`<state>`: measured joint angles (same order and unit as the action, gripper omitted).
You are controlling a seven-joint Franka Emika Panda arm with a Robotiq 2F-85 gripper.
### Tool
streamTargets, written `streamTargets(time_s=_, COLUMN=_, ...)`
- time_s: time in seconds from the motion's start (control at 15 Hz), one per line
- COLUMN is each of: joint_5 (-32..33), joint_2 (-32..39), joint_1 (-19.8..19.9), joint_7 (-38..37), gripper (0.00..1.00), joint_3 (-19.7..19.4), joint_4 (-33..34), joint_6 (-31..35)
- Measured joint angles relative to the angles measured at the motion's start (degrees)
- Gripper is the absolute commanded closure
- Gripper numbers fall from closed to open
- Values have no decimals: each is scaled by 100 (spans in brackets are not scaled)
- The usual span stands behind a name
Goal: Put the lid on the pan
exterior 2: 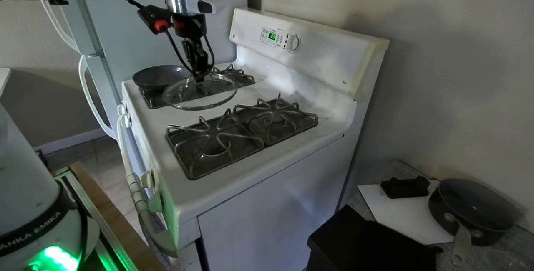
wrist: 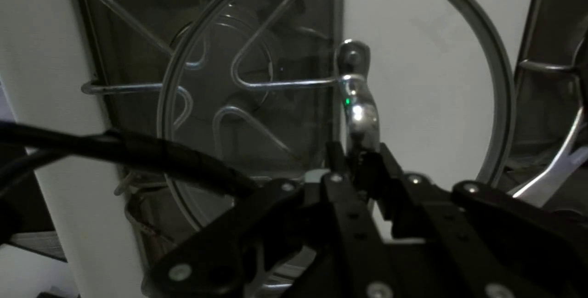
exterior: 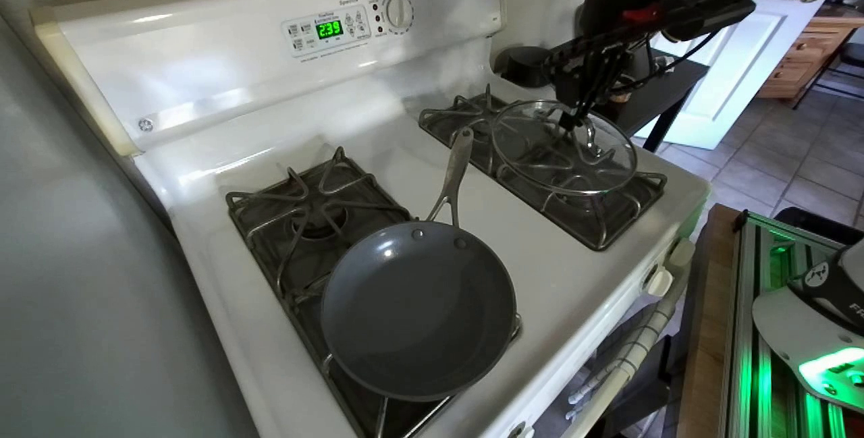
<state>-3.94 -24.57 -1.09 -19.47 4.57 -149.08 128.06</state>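
The clock (exterior: 329, 29) reads 2:39, the base (exterior 2: 37, 229) bears "ANKA EMIKA", a pot (exterior 2: 471, 208) stands aside, and the claw (wrist: 362, 155) grasps the lid (exterior: 550, 154) away from the pan (exterior: 418, 310).

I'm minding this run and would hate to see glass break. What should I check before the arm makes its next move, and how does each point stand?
1. Grip: gripper closed on the metal handle of the glass lid: ok.
2. Lift: glass lid held above the burner grates, not resting on them: ok.
3. Target: frying pan uncovered: ok.
4. Alignment: glass lid directly over the frying pan: not ok, it hangs off to one side.
5. Path: glass lid high enough to pass over the pan handle: cannot tell.
6. Firmness of the grip: cannot tell, pictures show no force.
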Motion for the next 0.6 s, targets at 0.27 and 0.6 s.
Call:
streamTargets(time_s=0.27, joint_5=-11, joint_2=-180, joint_1=-295, joint_7=148, gripper=97, joint_3=178, joint_4=333, joint_6=-427)
streamTargets(time_s=0.6, joint_5=-182, joint_2=-194, joint_1=-659, joint_7=282, gripper=90, joint_3=374, joint_4=720, joint_6=-733)
